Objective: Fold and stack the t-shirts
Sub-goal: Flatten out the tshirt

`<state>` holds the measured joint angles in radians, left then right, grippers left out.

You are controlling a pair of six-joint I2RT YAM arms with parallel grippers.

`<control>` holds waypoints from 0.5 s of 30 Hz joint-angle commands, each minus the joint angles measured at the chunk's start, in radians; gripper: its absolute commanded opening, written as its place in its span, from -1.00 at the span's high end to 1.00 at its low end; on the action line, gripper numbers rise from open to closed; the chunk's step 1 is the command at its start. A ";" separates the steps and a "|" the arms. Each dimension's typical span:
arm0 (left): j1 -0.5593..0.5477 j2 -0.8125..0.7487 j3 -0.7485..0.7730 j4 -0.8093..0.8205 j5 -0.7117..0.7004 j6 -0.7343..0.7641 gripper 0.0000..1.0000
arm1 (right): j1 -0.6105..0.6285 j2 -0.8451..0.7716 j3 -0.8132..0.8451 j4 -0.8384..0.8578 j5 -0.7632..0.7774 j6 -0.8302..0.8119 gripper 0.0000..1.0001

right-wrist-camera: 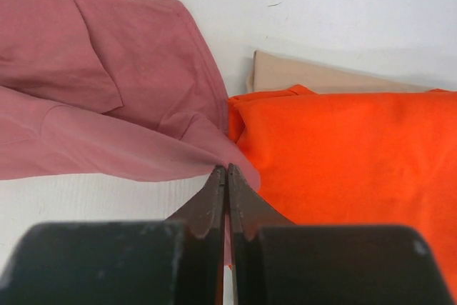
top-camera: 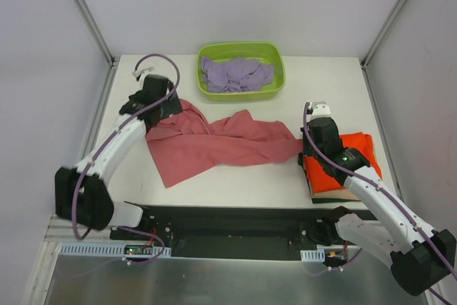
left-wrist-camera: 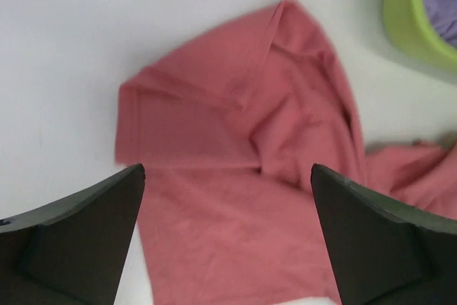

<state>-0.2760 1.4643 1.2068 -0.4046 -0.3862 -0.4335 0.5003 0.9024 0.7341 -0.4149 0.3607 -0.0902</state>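
Note:
The salmon-red t-shirt [top-camera: 214, 144] lies spread and rumpled across the middle of the table. My right gripper [right-wrist-camera: 226, 169] is shut on its right corner [right-wrist-camera: 235, 155], beside the folded orange t-shirt [top-camera: 350, 163], which lies on a tan one [right-wrist-camera: 314, 80] at the right. My left gripper [left-wrist-camera: 227, 176] is open above the salmon shirt's left end [left-wrist-camera: 235, 176], a sleeve or corner showing beyond the fingers. The lavender t-shirt [top-camera: 235, 74] lies crumpled in the green tub.
The lime-green tub [top-camera: 277, 83] stands at the back middle of the white table [top-camera: 235, 183]. A dark green t-shirt lies under the folded stack at the right. Frame posts rise at the back corners.

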 commanded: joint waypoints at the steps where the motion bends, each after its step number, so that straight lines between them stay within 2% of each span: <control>1: -0.008 -0.345 -0.309 -0.049 0.122 -0.183 -0.98 | -0.006 0.027 0.010 0.039 -0.025 0.010 0.99; 4: -0.009 -0.507 -0.511 -0.126 0.179 -0.313 -0.98 | -0.008 0.046 0.014 0.041 -0.028 0.012 0.99; 7: -0.011 -0.585 -0.618 -0.218 0.164 -0.385 -0.98 | -0.008 0.050 0.018 0.036 -0.029 0.015 0.98; 9: -0.011 -0.598 -0.664 -0.269 0.141 -0.437 -0.93 | -0.006 0.050 0.016 0.037 -0.032 0.017 0.95; 11: -0.012 -0.584 -0.713 -0.267 0.185 -0.488 -0.83 | -0.008 0.050 0.016 0.036 -0.034 0.018 0.95; 13: -0.009 -0.552 -0.748 -0.235 0.227 -0.513 -0.64 | -0.006 0.050 0.016 0.034 -0.034 0.020 0.95; 15: -0.014 -0.518 -0.754 -0.214 0.262 -0.511 -0.54 | -0.006 0.052 0.016 0.031 -0.031 0.021 0.94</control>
<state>-0.2760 0.9024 0.4732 -0.6231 -0.2066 -0.8589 0.4988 0.9550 0.7341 -0.4011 0.3313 -0.0864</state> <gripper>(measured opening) 0.813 0.029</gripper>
